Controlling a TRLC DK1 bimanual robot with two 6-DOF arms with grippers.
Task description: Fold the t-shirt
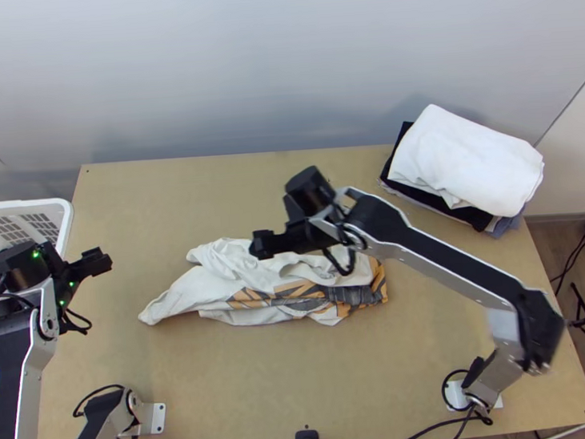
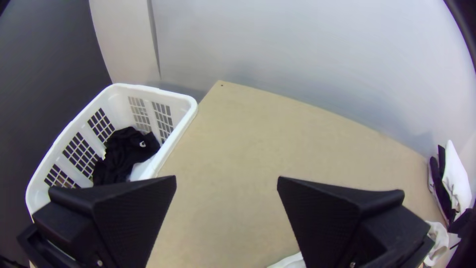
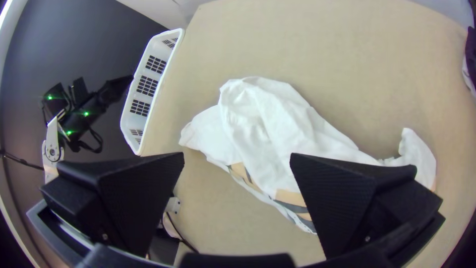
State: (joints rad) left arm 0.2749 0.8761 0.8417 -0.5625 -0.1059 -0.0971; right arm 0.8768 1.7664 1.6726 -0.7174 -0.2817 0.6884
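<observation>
At the left edge of the top view, a white basket (image 1: 19, 205) stands beside the table (image 1: 249, 399); dark cloth (image 2: 124, 154) lies inside it. Just right of the basket is the left gripper (image 1: 103, 261), fingers spread wide, grasping nothing; the shirt lies to its right and slightly lower in the frame, apart from it.

The t-shirt (image 1: 217, 285) is at the centre of the frame, bunched and unfolded; its long axis runs roughly left to right, from a narrow point at lower left to a blunter right end; a printed panel (image 1: 298, 297) follows the lower edge towards the right.

The right gripper (image 1: 256, 246) is the nearer of the two, placed over the garment's upper middle; its fingers are well parted and empty; contact with the cloth cannot be confirmed. In my judgement, the shirt needs spreading before any fold; the left point suits the left gripper.

At upper right, a pile of folded cloths (image 1: 465, 163) is noted.
</observation>
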